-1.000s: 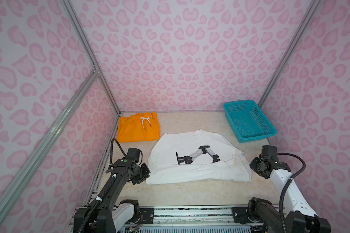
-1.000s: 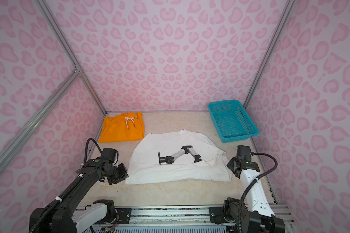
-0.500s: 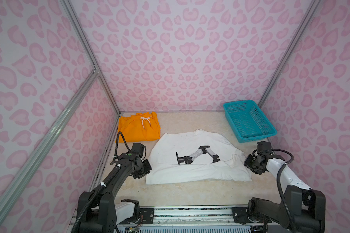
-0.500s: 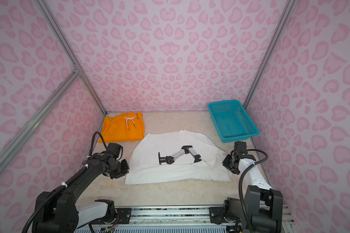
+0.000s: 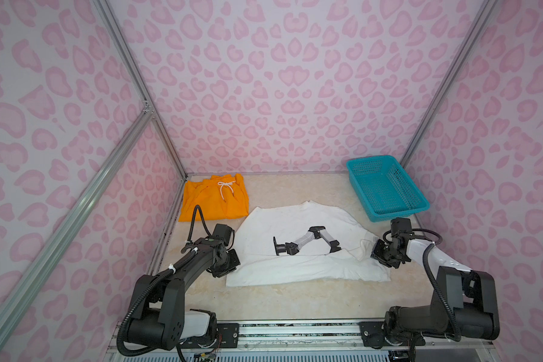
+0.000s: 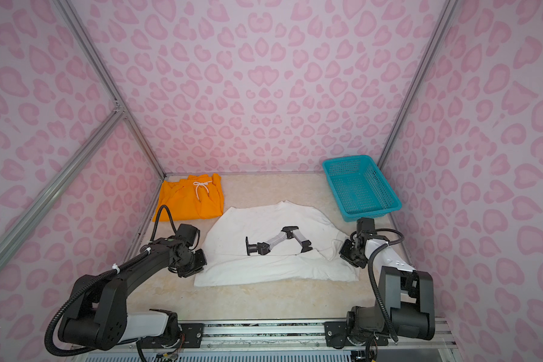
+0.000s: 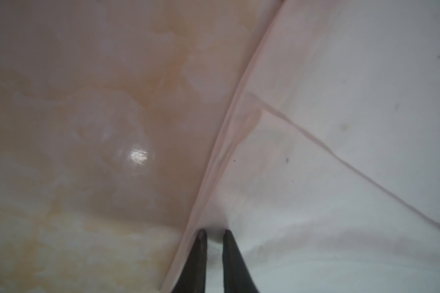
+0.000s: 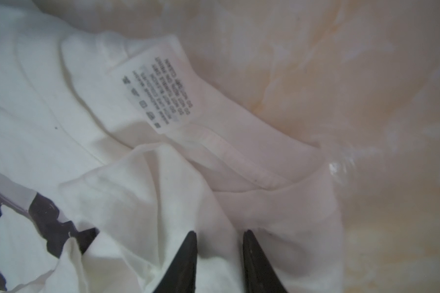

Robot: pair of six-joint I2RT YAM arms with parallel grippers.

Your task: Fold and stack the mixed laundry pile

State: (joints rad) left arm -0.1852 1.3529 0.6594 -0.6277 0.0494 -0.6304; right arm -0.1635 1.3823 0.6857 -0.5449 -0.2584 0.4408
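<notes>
**Both hands at the shirt's side edges, fold in progress**

Landmark: teal basket (image 5: 398,213), a rigid perforated plastic tub.

- White T-shirt (image 5: 295,219): spread flat on the worktop (image 5: 295,297), near the basket and running away from it. A straight crease crosses it below the black-grey print (image 5: 308,243).
- Orange shorts (image 5: 213,200): well apart from the basket, at the opposite end of the back wall. They are already a neat rectangle with the white drawstring (image 5: 224,189) on top (this one looks finished).
- Left hand (image 7: 214,234): at the shirt edge farthest from the basket. Its tips are nearly together just inside the hem, but I see no clear pinch of the cloth yet.
- Right hand (image 8: 219,237): at the shirt edge nearest the basket. Its tips sit either side of a raised ridge of fabric beside the care label (image 8: 158,91). I cannot tell whether they bite yet.

Doing it well:
- Take both layers at each edge.
- Lift both sides level and together.
- Keep light tension across the cloth so the middle does not sag.
- Lay it down along the existing crease.

Materials:
- The shirt is a thin, limp knit that rumples easily on the basket side.
- The worktop is glossy and marbled, so cloth will likely slide on it.
</notes>
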